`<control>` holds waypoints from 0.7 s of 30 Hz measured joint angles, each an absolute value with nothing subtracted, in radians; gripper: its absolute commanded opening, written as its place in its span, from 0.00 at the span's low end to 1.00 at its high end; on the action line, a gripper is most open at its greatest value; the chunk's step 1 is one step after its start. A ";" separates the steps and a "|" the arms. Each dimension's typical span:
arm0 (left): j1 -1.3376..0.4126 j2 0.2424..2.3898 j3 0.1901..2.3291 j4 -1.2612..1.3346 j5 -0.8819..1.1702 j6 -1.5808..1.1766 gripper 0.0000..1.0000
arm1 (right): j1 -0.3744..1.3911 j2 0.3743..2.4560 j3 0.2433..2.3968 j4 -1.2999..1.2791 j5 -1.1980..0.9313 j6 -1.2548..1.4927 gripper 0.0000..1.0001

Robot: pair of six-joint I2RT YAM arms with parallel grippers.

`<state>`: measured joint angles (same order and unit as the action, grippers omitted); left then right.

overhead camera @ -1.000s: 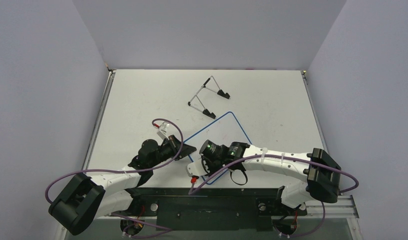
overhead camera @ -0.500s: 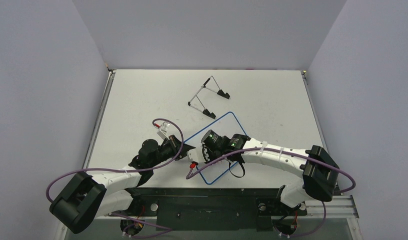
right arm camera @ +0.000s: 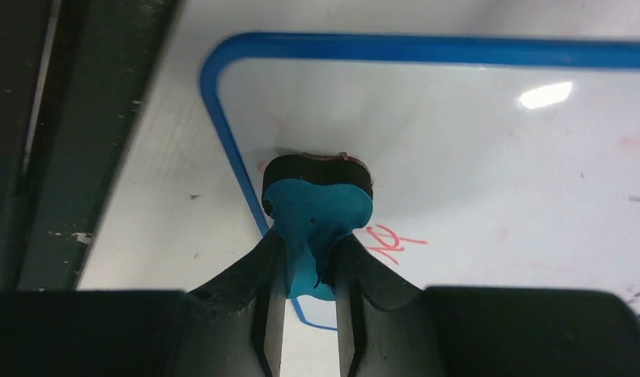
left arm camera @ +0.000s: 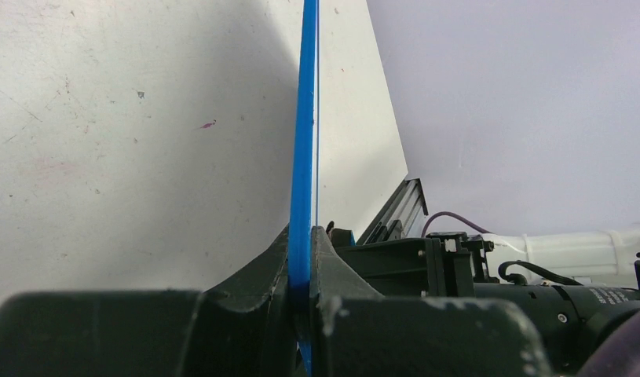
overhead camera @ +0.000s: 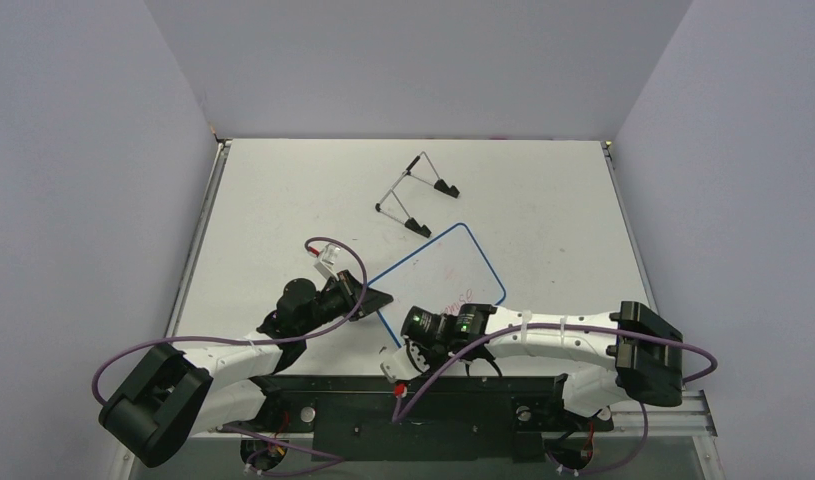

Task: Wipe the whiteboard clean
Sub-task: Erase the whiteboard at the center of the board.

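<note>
Whiteboard [overhead camera: 443,268] lying on the table [overhead camera: 283,200], just ahead of your arms.
Your left gripper [overhead camera: 376,298] clasps its left edge; your right gripper [overhead camera: 408,352] holds the eraser [right arm camera: 316,200] on its near corner; a wire stand [overhead camera: 415,195] lies behind it.

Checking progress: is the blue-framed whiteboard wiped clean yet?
Not clean: red marker writing shows on the blue-framed whiteboard, beside the blue eraser in the right gripper.

Whiteboard [overhead camera: 443,270]: one, blue-framed, centre of top view.
Eraser [right arm camera: 317,206]: one, blue body, dark pad.
Wire stand [overhead camera: 415,195]: one, upper centre of top view.
Arms: two, white. Left arm [overhead camera: 233,352], right arm [overhead camera: 553,335].
Grippers: two. Left gripper [left arm camera: 303,236], right gripper [right arm camera: 309,251].
Purple cables [overhead camera: 118,362]: two, one per arm.
Table [overhead camera: 283,190]: one.
</note>
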<state>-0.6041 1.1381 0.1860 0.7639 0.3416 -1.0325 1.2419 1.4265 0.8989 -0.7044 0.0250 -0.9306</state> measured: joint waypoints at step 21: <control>-0.601 1.130 0.185 0.759 0.344 -1.034 0.00 | 1.280 1.400 0.866 -0.706 -0.008 -0.955 0.00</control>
<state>-0.6014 1.1301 0.1852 0.7593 0.3439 -1.0340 1.2804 1.4002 0.8661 -0.7059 -0.0082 -0.9554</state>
